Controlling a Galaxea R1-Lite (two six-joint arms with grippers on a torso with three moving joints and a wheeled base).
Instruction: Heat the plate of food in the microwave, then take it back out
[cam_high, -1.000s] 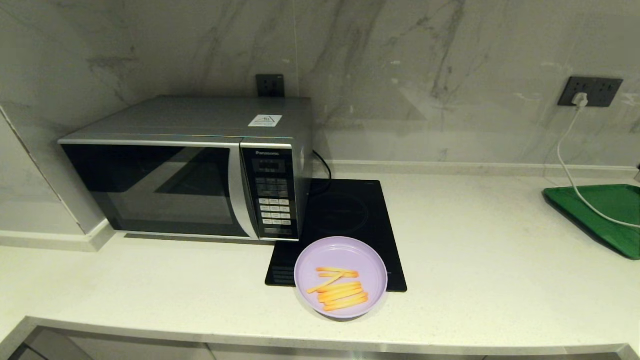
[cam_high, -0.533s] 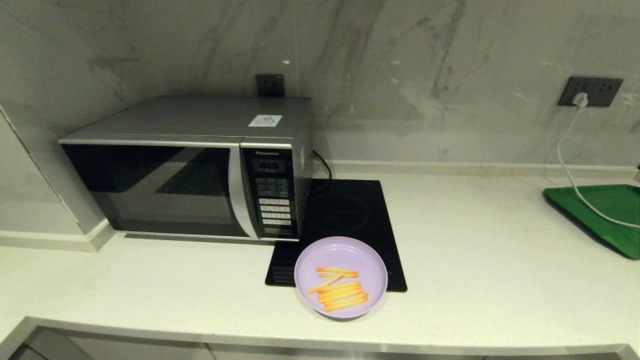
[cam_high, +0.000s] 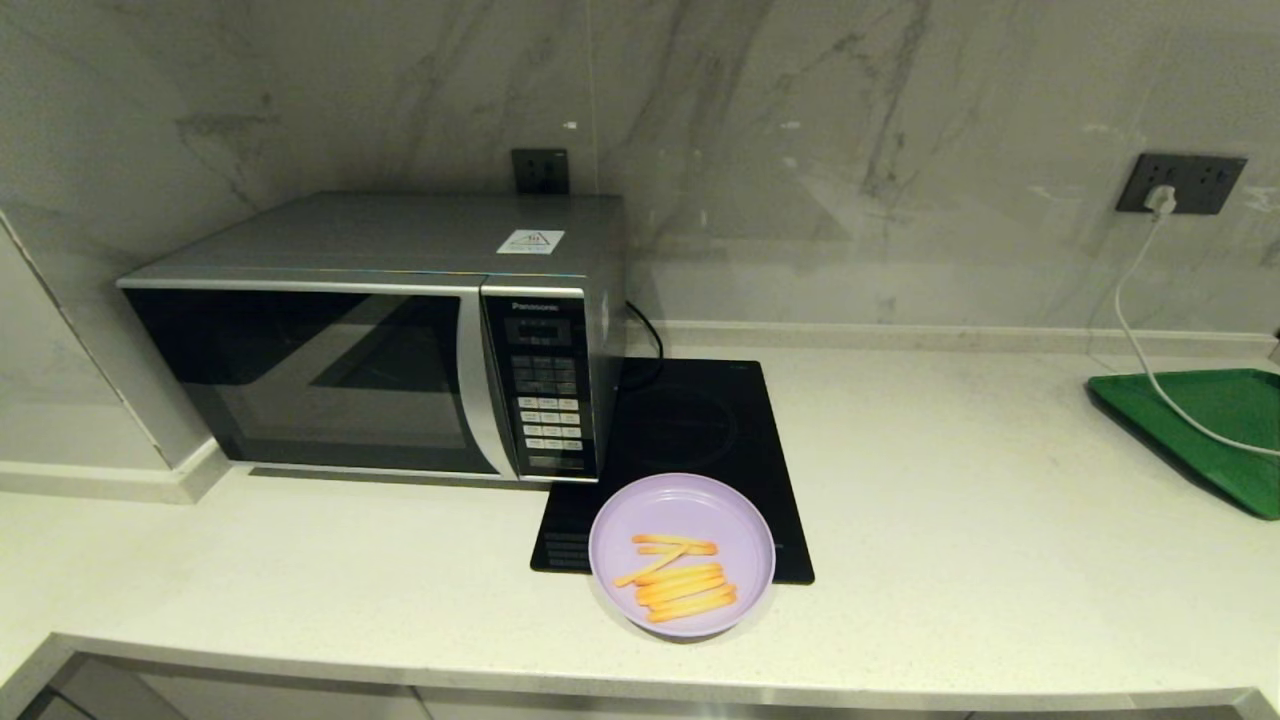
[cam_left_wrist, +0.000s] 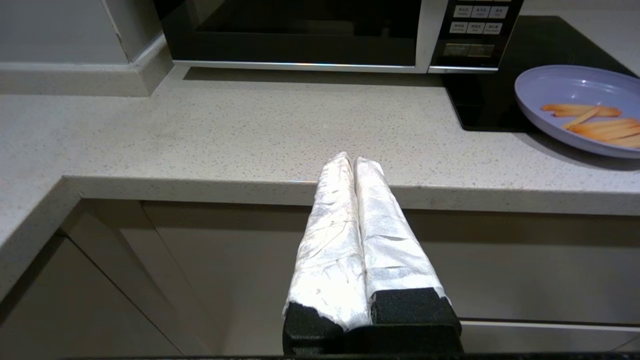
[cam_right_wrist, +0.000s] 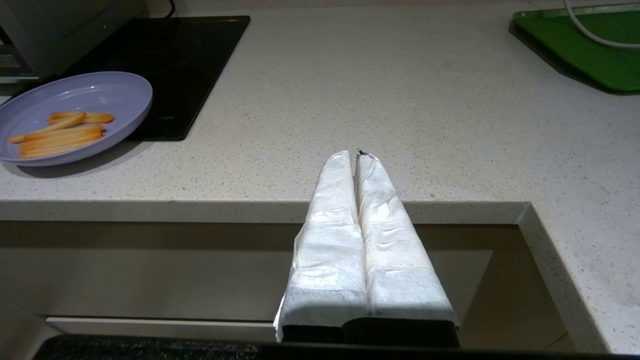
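One plate of food (cam_high: 682, 555) on the table, just right of the microwave's (cam_high: 372, 335) front corner, overlapping the induction hob (cam_high: 690, 420). Door closed; every step remains. Left gripper (cam_left_wrist: 354, 161) and right gripper (cam_right_wrist: 353, 155): jaws clenched, empty, above table height.

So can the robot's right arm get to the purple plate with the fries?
Probably yes. The plate of food sits uncovered near the counter's front edge, and nothing stands between it and the right end effector, which is shut, off the edge.

Left claw (cam_left_wrist: 354, 161) and right claw (cam_right_wrist: 354, 156) both closed.
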